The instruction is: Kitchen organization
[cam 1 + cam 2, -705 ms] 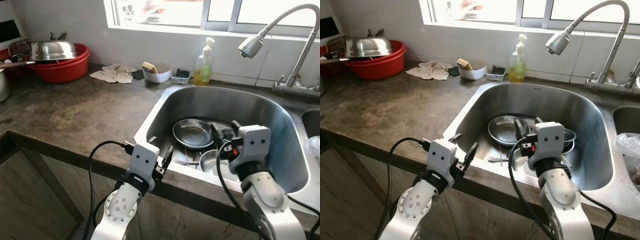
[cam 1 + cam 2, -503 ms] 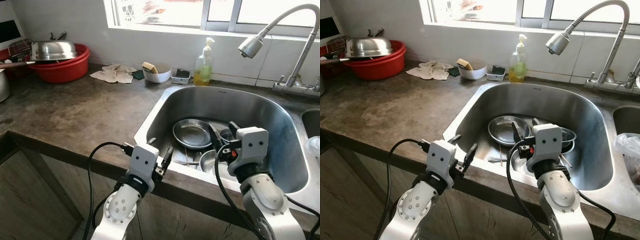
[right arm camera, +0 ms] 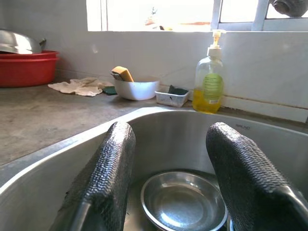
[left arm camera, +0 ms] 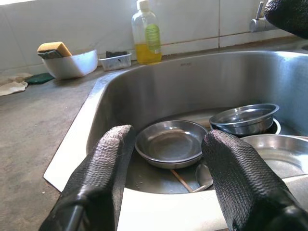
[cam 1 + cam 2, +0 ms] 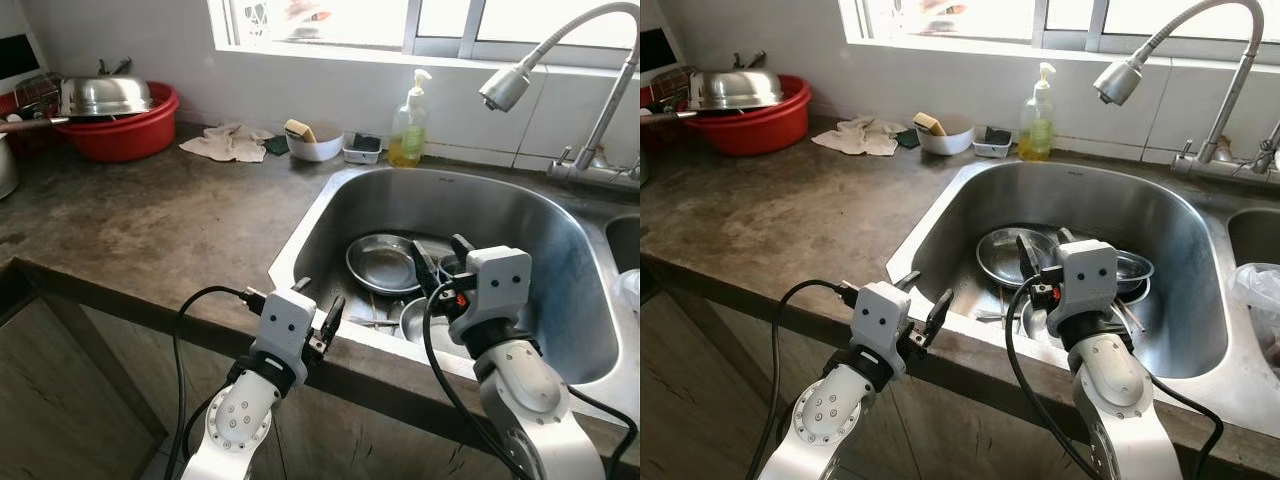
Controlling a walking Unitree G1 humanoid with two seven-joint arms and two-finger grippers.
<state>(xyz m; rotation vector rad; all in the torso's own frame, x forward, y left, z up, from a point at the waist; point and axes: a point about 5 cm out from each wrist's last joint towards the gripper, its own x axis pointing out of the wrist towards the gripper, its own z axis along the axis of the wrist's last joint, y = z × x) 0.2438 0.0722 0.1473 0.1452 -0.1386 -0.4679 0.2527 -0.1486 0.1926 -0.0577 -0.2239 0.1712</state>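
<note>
- While both arms reach toward the sink [image 5: 560,215], the right tool [image 5: 437,268] hangs over the basin, fingers spread, holding nothing.
- Steel plate [image 5: 385,265] lies on the sink floor, just ahead of the right tool and slightly to its left; no contact visible. In the right wrist view the plate [image 3: 184,199] sits below and between the two fingers [image 3: 107,166].
- Left tool [image 5: 318,305] is at the sink's front rim, fingers spread, empty. In the left wrist view the plate [image 4: 171,143] is beyond the rim, between the fingers [image 4: 108,163] but well ahead of them.
- Stacked steel bowls [image 4: 244,118] sit to the right of the plate; a larger bowl [image 4: 274,149] lies nearer the front rim, partly hidden by the right arm in the head views.
- Behind the sink on the tabletop [image 5: 150,220]: soap bottle [image 5: 407,125], small tray [image 5: 361,150], white bowl with sponge [image 5: 313,145], rag [image 5: 230,145].
- Far left: red basin [image 5: 125,130] with a steel pan [image 5: 105,97] on top.
- Faucet [image 5: 560,70] arches over the sink from the right.
</note>
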